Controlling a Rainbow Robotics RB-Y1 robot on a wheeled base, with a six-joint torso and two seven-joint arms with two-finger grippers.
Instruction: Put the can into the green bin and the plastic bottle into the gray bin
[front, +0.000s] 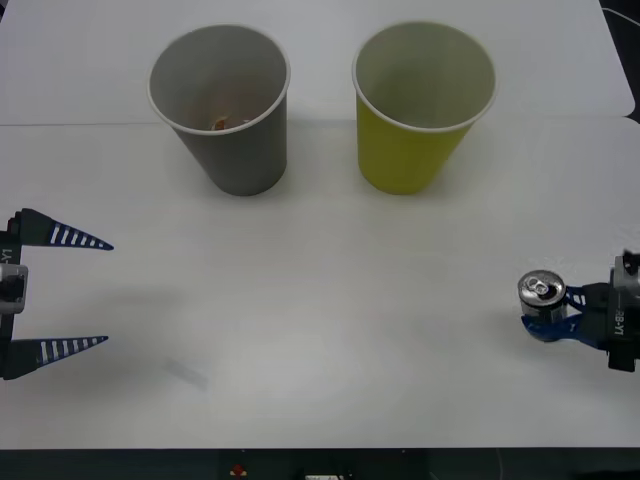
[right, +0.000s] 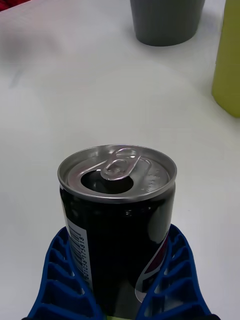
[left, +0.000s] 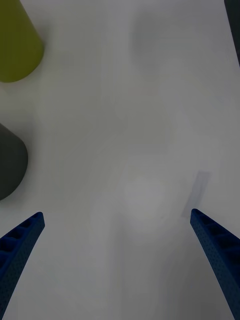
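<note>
Right wrist view shows your right gripper (right: 122, 295) clamped low on the can (right: 117, 220) near the table's (front: 320, 330) right edge; lifting fast could tip it. Left gripper (front: 60, 292) waits wide open, empty.

Cut off by the front view's edges: both arms behind the left gripper (front: 95, 292) and right gripper (front: 548, 312). Hidden behind blue fingers (right: 65, 280): the can (right: 117, 220) label's lower part. Too small to identify: orange bits inside the gray bin (front: 222, 105).

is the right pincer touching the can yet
Touching. The right wrist view shows both blue fingers pressed against the sides of the can, held by the right pincer.
</note>
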